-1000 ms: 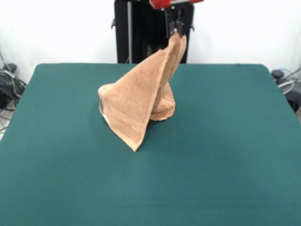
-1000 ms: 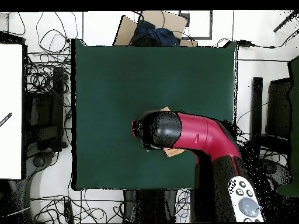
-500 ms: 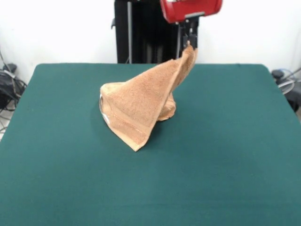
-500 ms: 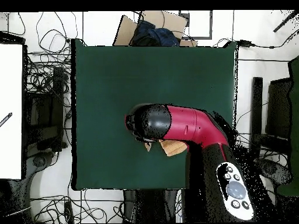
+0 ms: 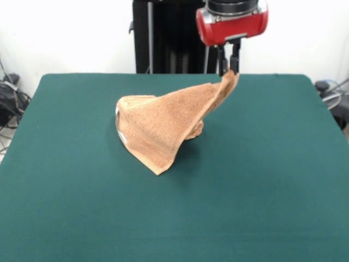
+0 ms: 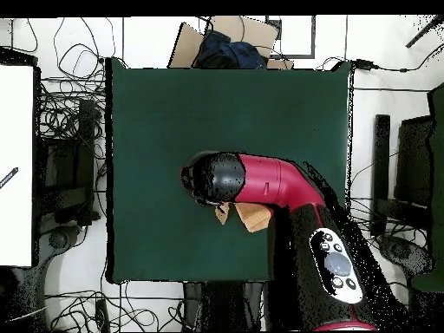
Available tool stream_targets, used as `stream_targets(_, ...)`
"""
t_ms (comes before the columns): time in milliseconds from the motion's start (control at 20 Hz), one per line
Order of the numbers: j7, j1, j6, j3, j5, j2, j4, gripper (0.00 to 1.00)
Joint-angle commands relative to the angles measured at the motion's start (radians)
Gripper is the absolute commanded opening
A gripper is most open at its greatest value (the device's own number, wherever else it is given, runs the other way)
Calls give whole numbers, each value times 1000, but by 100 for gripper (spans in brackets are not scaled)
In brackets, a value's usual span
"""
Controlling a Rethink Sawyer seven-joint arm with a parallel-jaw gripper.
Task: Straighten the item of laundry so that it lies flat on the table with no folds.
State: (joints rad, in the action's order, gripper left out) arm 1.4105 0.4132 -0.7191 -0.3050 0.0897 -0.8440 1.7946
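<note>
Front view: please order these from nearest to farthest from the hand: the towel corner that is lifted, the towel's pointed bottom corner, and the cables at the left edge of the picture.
1. The lifted corner of the towel, pinched in the hand, upper right of the cloth.
2. The pointed bottom corner, resting on the table, lower left of the hand.
3. The cables, off the table at the far left.

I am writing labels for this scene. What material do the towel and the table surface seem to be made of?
The towel looks like tan-orange terry cloth: its face is fuzzy and matte, and it drapes softly from the gripper. The table seems covered in dark green felt or a similar fabric: flat, matte, no shine. The exact fibres cannot be told.
</note>
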Motion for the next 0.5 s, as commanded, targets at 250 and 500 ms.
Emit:
stream_targets(250,141,-28,42,-37,-38,30,-2,0)
stream_targets(500,134,-31,32,-36,-31,34,-11,0)
